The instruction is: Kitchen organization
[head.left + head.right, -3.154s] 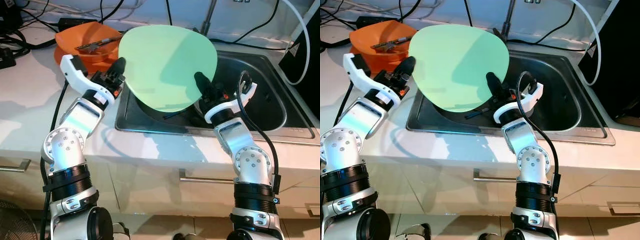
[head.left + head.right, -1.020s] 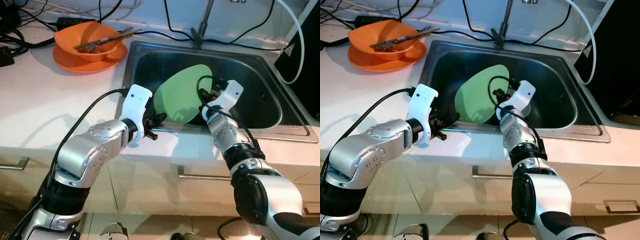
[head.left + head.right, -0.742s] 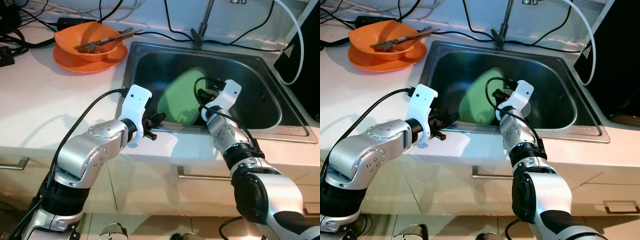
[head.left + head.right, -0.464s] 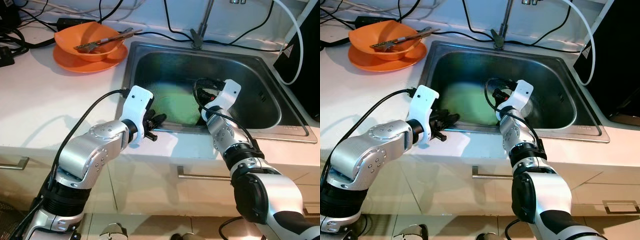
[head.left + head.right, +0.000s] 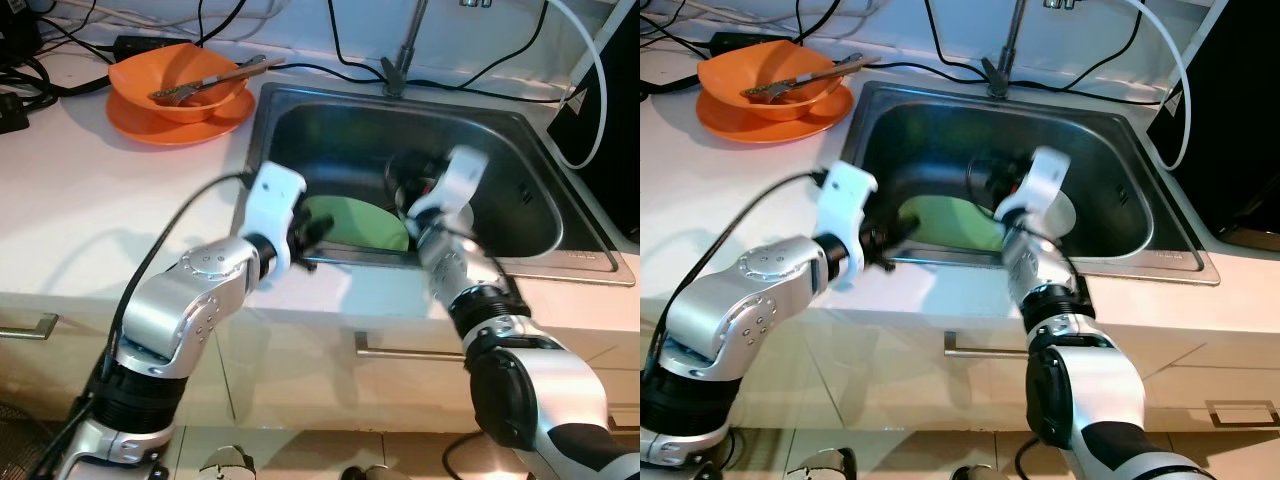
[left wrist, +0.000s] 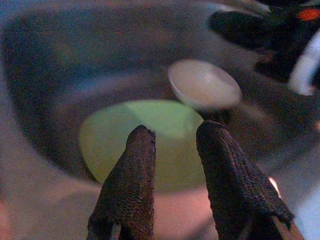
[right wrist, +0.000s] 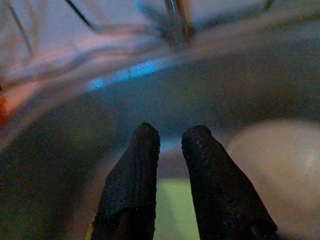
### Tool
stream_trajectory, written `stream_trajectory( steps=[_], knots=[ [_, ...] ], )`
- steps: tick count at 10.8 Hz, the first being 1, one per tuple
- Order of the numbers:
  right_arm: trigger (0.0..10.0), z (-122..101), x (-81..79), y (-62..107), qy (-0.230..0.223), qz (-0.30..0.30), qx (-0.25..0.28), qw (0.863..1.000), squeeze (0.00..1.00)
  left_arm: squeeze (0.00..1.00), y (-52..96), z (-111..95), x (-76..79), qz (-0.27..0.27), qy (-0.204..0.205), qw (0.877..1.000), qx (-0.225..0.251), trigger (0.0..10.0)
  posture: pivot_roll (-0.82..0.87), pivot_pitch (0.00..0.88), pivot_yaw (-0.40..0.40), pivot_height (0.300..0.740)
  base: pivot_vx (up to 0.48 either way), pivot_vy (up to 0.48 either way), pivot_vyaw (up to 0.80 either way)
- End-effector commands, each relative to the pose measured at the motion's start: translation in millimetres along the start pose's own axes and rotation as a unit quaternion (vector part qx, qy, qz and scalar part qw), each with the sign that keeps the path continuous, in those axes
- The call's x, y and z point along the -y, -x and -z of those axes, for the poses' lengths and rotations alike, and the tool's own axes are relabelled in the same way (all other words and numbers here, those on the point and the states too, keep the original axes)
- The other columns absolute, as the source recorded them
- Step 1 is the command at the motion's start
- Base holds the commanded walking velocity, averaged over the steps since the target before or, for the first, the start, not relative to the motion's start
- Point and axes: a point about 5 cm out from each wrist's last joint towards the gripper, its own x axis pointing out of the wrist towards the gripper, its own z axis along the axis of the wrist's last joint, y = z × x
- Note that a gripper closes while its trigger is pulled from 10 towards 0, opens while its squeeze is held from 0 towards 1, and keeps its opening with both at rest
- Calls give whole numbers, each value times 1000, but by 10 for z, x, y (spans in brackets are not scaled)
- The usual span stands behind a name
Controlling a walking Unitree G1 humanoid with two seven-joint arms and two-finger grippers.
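Observation:
A light green plate (image 5: 355,222) lies flat on the bottom of the steel sink (image 5: 520,150), toward its front. My left gripper (image 5: 312,232) hovers at the sink's front-left rim, open and holding nothing. The left wrist view looks past it to the green plate (image 6: 150,135) below. My right gripper (image 5: 985,180) is inside the sink just above the plate's far edge, open and holding nothing. In the right wrist view the right gripper (image 7: 170,132) points toward the faucet. Both arms are motion-blurred.
A small white round dish (image 5: 1065,212) lies in the sink right of the green plate. An orange bowl (image 5: 180,75) with cutlery (image 5: 210,80) sits on an orange plate (image 5: 150,120) at the counter's back left. The faucet (image 5: 405,50) and cables are behind the sink, a black appliance (image 5: 610,110) at right.
The green plate went from held above the sink, to tilted inside it, to flat on the bottom. Both grippers have let go of it and moved lower and turned.

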Motion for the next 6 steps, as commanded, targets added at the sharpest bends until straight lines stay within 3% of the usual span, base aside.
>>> stream_trajectory(
  steps=[1,2,4,5,6],
  knots=[
    [10000,-147,-3,1,33,-11,41,999,0,0,-12,-42,-61,-27,-6,999,20,10000,29,77,-121,740,0,0,0],
    [10000,-312,-124,57,61,-44,98,992,0,0,-9,-147,-187,-77,-6,994,72,10000,20,76,-118,740,0,0,0],
    [10000,-414,-249,248,106,-66,146,981,0,0,17,-190,-351,-141,-13,984,112,10000,0,78,-114,740,0,0,0],
    [10000,-370,-243,327,110,-64,143,981,0,0,26,-197,-358,-162,-19,979,121,10000,-5,79,-114,740,0,0,0],
    [10000,-247,-137,444,117,-48,125,984,0,0,56,-194,-535,-196,-51,972,122,10000,-6,79,-112,740,0,0,0]
  ],
)
